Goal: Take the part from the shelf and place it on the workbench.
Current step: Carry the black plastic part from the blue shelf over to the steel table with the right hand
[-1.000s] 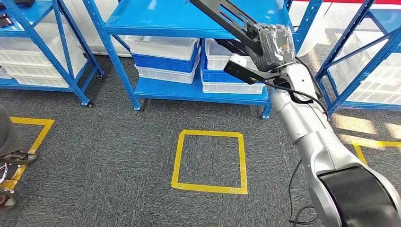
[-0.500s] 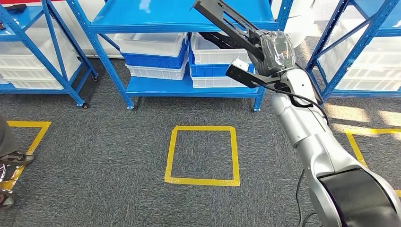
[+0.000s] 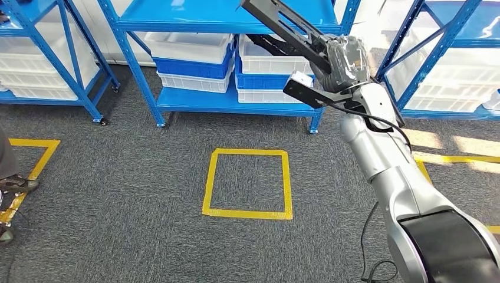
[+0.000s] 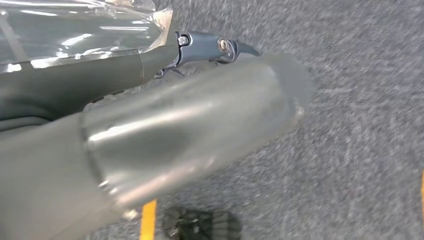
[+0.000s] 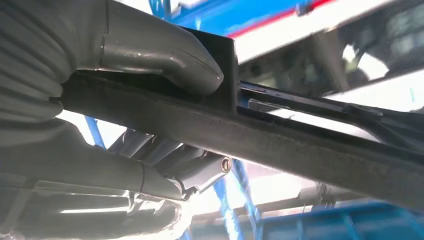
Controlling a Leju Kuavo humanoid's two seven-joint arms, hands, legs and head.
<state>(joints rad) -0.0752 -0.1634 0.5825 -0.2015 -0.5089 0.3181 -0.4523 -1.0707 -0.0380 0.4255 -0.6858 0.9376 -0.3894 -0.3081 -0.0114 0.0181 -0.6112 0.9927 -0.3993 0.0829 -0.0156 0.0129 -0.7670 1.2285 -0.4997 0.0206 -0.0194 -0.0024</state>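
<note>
My right hand (image 3: 345, 59) is raised in front of the blue shelf (image 3: 224, 23) and grips a long black part (image 3: 283, 23). The part sticks up and to the left from the hand, across the shelf's top board. In the right wrist view the thick thumb (image 5: 165, 60) presses on top of the black part (image 5: 300, 145) and the darker fingers (image 5: 150, 170) wrap under it. My left hand (image 4: 75, 75) hangs over the grey carpet, a finger stretched out and nothing in it; a blurred silver body covers much of that view.
White and blue bins (image 3: 194, 59) are stacked on the shelf's lower board. More blue racks with white bins stand at the left (image 3: 35, 65) and the right (image 3: 448, 71). A yellow tape square (image 3: 247, 183) marks the carpet ahead. A person's shoe (image 3: 15, 184) is at the left edge.
The whole picture has shifted, so the camera has moved: the shelf and tape square slid left and up. My right hand still holds the black part at the same height.
</note>
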